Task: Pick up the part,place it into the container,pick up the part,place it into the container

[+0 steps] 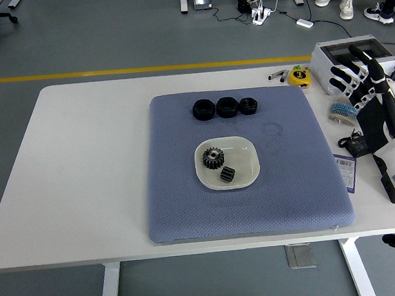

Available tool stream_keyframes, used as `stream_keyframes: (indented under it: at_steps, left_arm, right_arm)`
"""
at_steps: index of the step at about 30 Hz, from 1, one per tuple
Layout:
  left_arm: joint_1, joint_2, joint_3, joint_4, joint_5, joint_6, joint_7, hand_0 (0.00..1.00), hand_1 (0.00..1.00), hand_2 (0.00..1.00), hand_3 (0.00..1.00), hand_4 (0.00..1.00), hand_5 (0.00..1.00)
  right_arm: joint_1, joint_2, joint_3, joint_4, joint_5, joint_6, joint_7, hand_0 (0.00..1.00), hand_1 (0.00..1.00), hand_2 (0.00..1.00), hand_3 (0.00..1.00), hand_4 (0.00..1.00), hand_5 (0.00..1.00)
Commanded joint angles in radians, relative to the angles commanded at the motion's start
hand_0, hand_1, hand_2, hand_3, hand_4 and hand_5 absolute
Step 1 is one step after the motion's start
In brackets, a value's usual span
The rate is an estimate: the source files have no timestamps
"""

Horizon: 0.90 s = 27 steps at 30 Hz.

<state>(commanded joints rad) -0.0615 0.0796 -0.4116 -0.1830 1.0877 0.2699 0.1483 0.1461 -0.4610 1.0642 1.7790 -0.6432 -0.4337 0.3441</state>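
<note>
A white dish (247, 173) sits mid-mat and holds a black gear (213, 157) and a small black part (227, 175). Three black nut-like parts (226, 107) lie in a row at the far side of the blue mat (182, 205). My right hand (355, 79) is raised at the right edge of the table, over the grey box, fingers spread and empty, far from the dish. My left arm is out of view.
A grey box (341, 52) stands at the back right. A yellow tape measure (300, 76), a blue brush (340, 113) and a small black item (356, 144) lie right of the mat. People's feet show on the floor beyond the table.
</note>
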Motion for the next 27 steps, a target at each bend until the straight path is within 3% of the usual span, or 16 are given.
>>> stream_keyframes:
  at_steps: [4, 8, 9, 14, 15, 27]
  left_arm:
    - [-0.004, -0.004, 0.023, 0.003, -0.039, 0.010, -0.009, 0.640, 0.626, 0.660, 0.612, 0.616, 0.637]
    - [-0.006, -0.006, 0.036, 0.003, -0.059, 0.016, -0.013, 0.640, 0.626, 0.660, 0.612, 0.616, 0.637]
    - [-0.006, -0.006, 0.038, 0.003, -0.063, 0.017, -0.014, 0.639, 0.627, 0.659, 0.611, 0.617, 0.636]
    - [-0.009, -0.006, 0.047, 0.003, -0.080, 0.021, -0.018, 0.639, 0.627, 0.659, 0.611, 0.617, 0.636]
    - [-0.009, -0.006, 0.052, 0.003, -0.087, 0.022, -0.019, 0.639, 0.628, 0.659, 0.611, 0.617, 0.634]
    - [-0.009, 0.001, 0.055, 0.000, -0.083, 0.004, -0.014, 0.640, 0.631, 0.661, 0.610, 0.620, 0.628]
  right_arm:
    - [-0.034, 0.068, 0.019, -0.001, -0.076, 0.007, -0.005, 0.973, 0.886, 0.914, 0.933, 0.998, 0.850]
    - [-0.036, 0.102, 0.021, -0.001, -0.096, 0.007, -0.002, 0.973, 0.886, 0.914, 0.933, 0.998, 0.850]
    - [-0.036, 0.106, 0.019, 0.000, -0.093, 0.004, 0.000, 0.998, 0.891, 0.919, 0.944, 0.998, 0.893]
    - [-0.033, 0.120, 0.007, 0.000, -0.028, -0.023, 0.034, 0.998, 0.891, 0.919, 0.944, 0.998, 0.893]
    - [-0.033, 0.122, 0.007, 0.000, -0.024, -0.025, 0.037, 0.998, 0.893, 0.917, 0.945, 0.998, 0.938]
    - [-0.040, 0.136, 0.018, 0.000, -0.004, -0.024, 0.046, 0.998, 0.892, 0.914, 0.940, 0.998, 0.932]
